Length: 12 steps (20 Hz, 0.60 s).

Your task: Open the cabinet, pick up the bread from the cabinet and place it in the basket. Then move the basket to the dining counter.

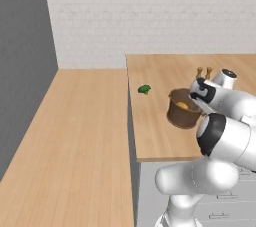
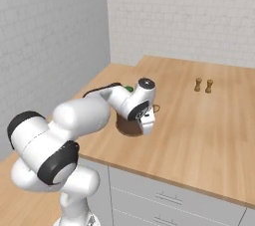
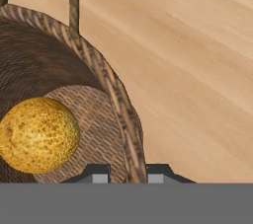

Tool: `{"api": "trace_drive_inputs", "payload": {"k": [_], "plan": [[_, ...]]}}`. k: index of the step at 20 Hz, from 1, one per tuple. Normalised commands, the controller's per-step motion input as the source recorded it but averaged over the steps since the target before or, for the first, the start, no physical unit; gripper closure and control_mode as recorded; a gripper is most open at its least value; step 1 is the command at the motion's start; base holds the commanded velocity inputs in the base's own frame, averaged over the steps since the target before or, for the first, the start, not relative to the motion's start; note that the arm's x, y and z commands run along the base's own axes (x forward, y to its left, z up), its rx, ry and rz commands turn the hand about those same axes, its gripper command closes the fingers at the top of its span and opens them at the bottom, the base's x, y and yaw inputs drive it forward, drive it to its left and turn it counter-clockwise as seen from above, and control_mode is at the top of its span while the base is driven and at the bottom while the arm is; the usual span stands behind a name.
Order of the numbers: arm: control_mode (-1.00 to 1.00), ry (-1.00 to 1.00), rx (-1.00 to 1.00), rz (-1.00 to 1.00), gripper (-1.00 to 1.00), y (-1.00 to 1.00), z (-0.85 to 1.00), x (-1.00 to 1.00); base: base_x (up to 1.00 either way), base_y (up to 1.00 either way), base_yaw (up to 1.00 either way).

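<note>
My jaws were nearly shut, one finger on each side of the wicker wall of the basket [image 3: 116, 104], pinching its rim. The bread [image 3: 38, 134] lay on the basket's woven floor, so the picking and dropping-in looked finished. The basket [image 1: 184, 108] stood on the long light-wood counter [image 1: 155, 136], near the two wooden shakers [image 1: 204, 72] and the small green item [image 1: 144, 89], which I took for the dining counter. I could not tell whether its base was resting fully or just off the wood. As I judged it, all that was left was to let go and draw my hand clear.
</note>
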Motion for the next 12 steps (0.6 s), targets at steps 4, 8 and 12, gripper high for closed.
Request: {"api": "trace_drive_inputs", "payload": {"k": [4, 8, 12], "plan": [[-1.0, 0.0, 0.0, -0.04, 1.0, -0.28, -0.54, 0.0, 0.0, 0.0, 0.0], [-1.0, 0.0, 0.0, 0.0, 1.0, -0.1, -0.59, 0.0, 0.0, 0.0, 0.0], [-1.0, 0.0, -0.02, 0.0, 1.0, 0.02, -0.54, 0.0, 0.0, 0.0, 0.0]]}}
